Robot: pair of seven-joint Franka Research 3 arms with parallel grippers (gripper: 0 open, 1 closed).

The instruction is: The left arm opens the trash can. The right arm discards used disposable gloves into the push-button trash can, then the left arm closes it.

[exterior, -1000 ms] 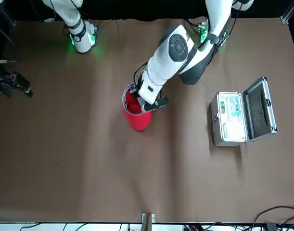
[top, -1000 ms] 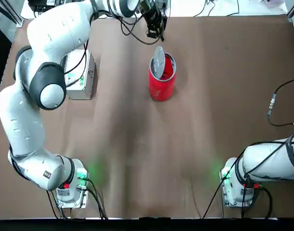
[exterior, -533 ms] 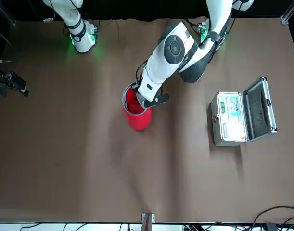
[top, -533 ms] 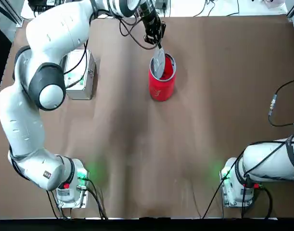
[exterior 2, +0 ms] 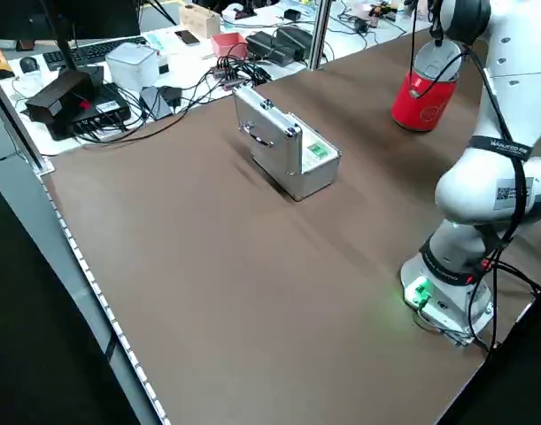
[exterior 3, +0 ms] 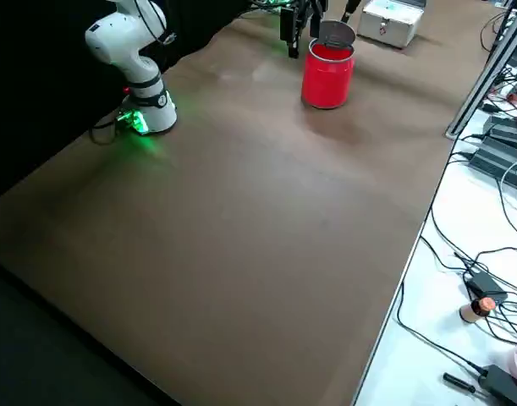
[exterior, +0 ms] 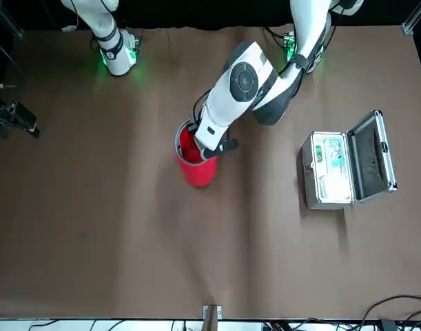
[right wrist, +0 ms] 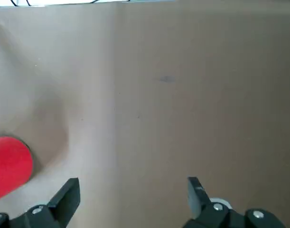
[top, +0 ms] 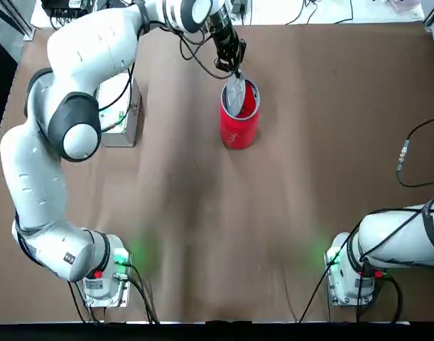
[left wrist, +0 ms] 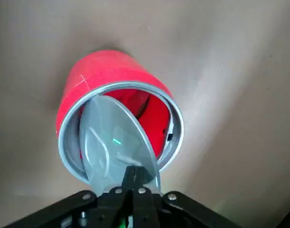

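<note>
1. Judging the handling first, I take the trash can [top: 238, 132] for light and rather stiff, likely to slide or tip if I push hard. It stands upright just past the middle of the surface [top: 309, 142], near 12 o'clock as the robot faces.
2. Its round lid [left wrist: 109, 137] is up, tilted over part of the mouth. It looks thin and slick, so I would work it by the raised edge and steady the body by its wall.
3. My left gripper [left wrist: 134, 173] is at that edge, fingers pressed together; I cannot tell how firmly they touch it.
4. My right gripper [right wrist: 134, 184] waits out at 3 o'clock, fingers spread, nothing between them. I see no gloves.
5. The brown surface looks smooth and faintly rippled. A silver case [exterior: 327, 169] sits at 10 o'clock.
6. Beyond the far edge I see a white bench [exterior 3: 410, 338] with loose cables [exterior 3: 482, 271] and a keyboard [exterior 2: 93, 53].
</note>
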